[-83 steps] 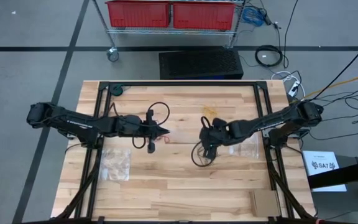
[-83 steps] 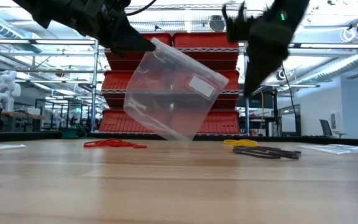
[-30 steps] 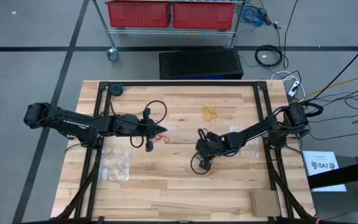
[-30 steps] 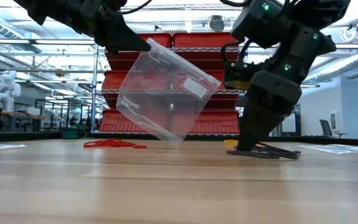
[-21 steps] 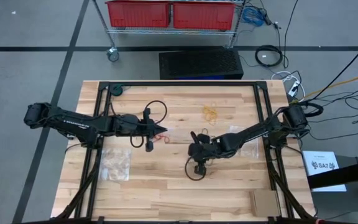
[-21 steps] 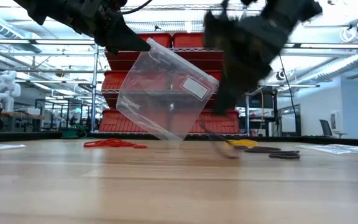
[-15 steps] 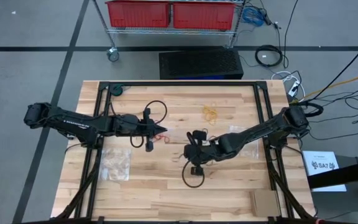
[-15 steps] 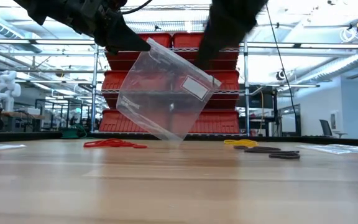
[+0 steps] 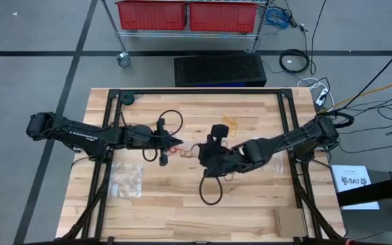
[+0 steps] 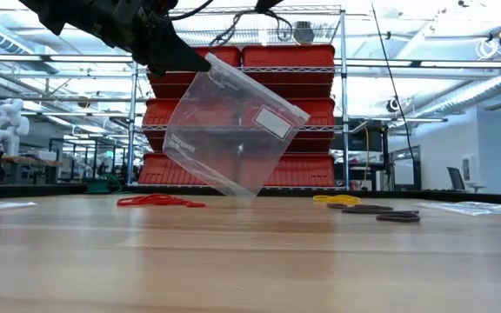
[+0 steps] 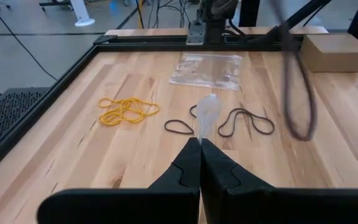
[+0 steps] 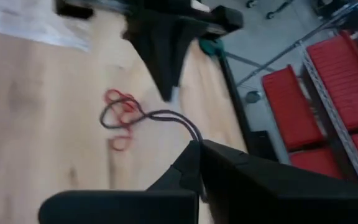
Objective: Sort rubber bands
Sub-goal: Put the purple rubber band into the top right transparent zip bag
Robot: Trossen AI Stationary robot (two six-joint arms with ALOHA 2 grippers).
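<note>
Two arms are working over the wooden tabletop (image 9: 182, 197). In the high view the left gripper (image 9: 177, 143) is sitting left of centre, its jaws closed tight on the top edge of one clear plastic bag (image 10: 233, 130) – in the low view that bag is hanging tilted in the upper middle of the frame, its lower corner just above the wood. The right gripper (image 9: 206, 151) is reaching in toward the centre of the high view, jaws pinched shut on one black rubber band (image 12: 148, 115), which is dangling as a long loop from the fingertips in the right wrist view; the same loop is showing as a blurred dark streak (image 11: 297, 93) at the right of the left wrist view.

The rubber bands are lying in three colour groups. The red pile (image 10: 156, 201) is resting at the left of centre in the low view, just beside the bag's low corner; how many red loops it has cannot be counted. The yellow cluster (image 11: 128, 110) is sitting at the left of the left wrist view – a tangle, count unclear. Two black bands (image 11: 246, 122) are lying at that view's centre and right.

Two more clear bags are lying flat: one (image 9: 127, 178) at the lower left of the high view, one (image 11: 207, 70) at the upper middle of the left wrist view. One cardboard box (image 11: 335, 53) is sitting at the upper right there.
</note>
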